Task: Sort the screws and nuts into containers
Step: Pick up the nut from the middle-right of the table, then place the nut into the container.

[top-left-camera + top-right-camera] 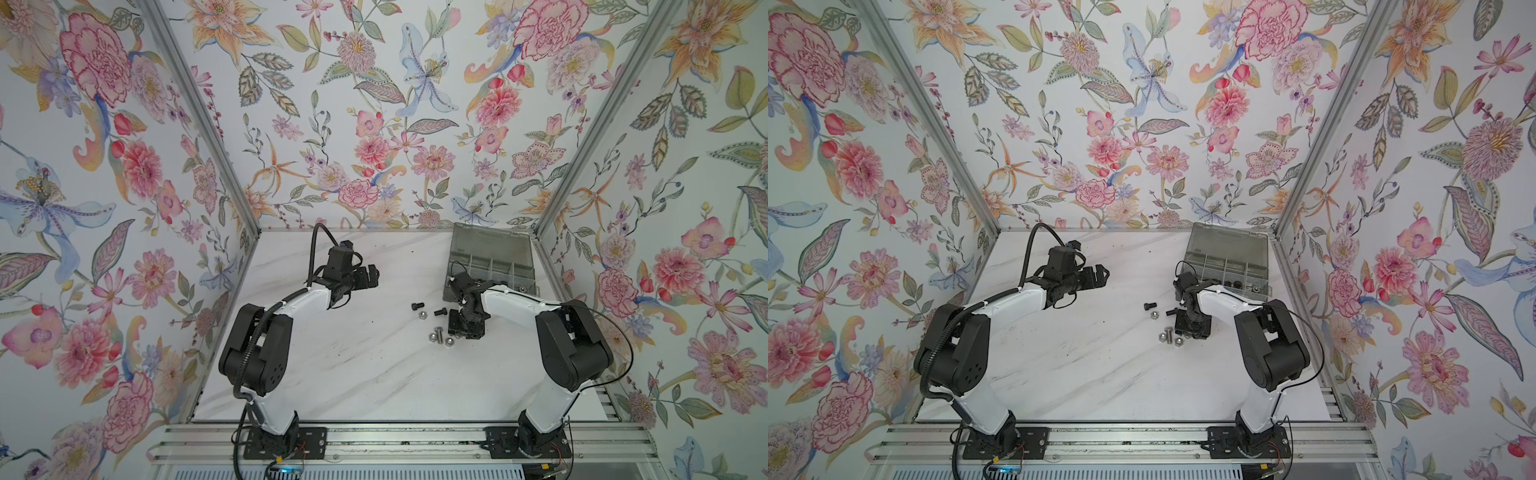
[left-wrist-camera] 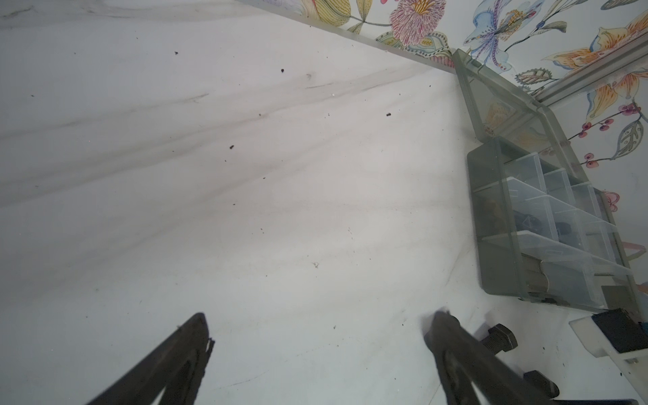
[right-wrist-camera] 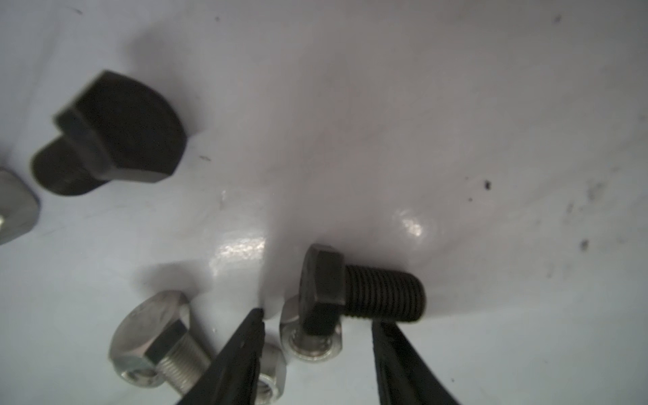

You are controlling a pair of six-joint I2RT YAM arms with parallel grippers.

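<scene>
Currently a silver nut, lying beside a black screw (image 3: pixel 364 291) just nearer than the far-right containers (image 1: pixel 492 270), is being straddled by the right gripper (image 3: pixel 317 317), jaws parted and empty, the left gripper (image 2: pixel 321 315) being held wide apart; a square closing on it is being called for next.

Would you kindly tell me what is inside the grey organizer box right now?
The organizer box holds dark pieces in some near compartments, plus one shiny piece. The right arm covers part of the near row, hiding whatever lies there.
</scene>
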